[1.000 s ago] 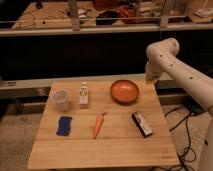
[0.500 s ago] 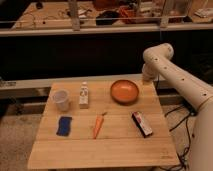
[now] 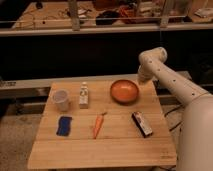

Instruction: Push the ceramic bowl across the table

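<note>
The ceramic bowl [image 3: 124, 91] is round, shallow and orange with a darker rim. It sits upright near the far right of the light wooden table [image 3: 117, 145]. My white arm reaches in from the right and bends down at its elbow. My gripper [image 3: 142, 78] hangs at the end of it, just behind and to the right of the bowl's far rim. It does not touch the bowl.
On the table are a translucent white cup [image 3: 61, 100], a small carton [image 3: 84, 96], a blue sponge-like piece [image 3: 64, 125], a carrot [image 3: 99, 125] and a dark snack bar [image 3: 142, 124]. A long grey bench [image 3: 25, 86] runs behind the table.
My arm has swung left and down, bringing the gripper from right of the table to near the bowl's far right rim. The bowl and other items have not moved.
</note>
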Controlling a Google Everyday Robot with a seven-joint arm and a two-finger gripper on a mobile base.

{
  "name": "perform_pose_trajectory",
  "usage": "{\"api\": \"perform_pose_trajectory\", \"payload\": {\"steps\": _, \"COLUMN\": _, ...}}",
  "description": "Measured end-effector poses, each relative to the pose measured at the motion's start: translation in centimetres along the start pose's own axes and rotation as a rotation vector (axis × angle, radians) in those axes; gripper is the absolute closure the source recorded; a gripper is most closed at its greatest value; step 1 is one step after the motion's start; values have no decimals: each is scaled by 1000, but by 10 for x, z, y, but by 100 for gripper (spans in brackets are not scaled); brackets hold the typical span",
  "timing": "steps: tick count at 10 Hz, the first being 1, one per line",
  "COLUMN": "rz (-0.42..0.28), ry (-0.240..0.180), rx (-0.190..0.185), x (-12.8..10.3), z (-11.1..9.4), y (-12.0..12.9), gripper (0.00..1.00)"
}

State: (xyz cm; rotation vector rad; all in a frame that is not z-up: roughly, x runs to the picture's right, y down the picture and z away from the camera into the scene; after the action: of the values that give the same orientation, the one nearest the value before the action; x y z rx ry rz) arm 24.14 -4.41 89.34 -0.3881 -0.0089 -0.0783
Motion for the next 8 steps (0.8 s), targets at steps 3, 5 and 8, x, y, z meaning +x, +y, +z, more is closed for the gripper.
{"api": "perform_pose_trajectory", "payload": {"steps": 3, "rz": -43, "ry": -35, "rx": -21, "x": -7, "z": 34, "y": 7, "gripper": 98}}
{"api": "perform_pose_trajectory", "payload": {"steps": 5, "rz": -66, "ry": -57, "rx": -37, "x": -8, "z": 50, "y": 11, "gripper": 98}}
{"api": "perform_pose_trajectory", "payload": {"steps": 8, "rz": -116, "ry": -100, "rx": -54, "x": -11, "z": 55, "y": 29, "gripper": 98}}
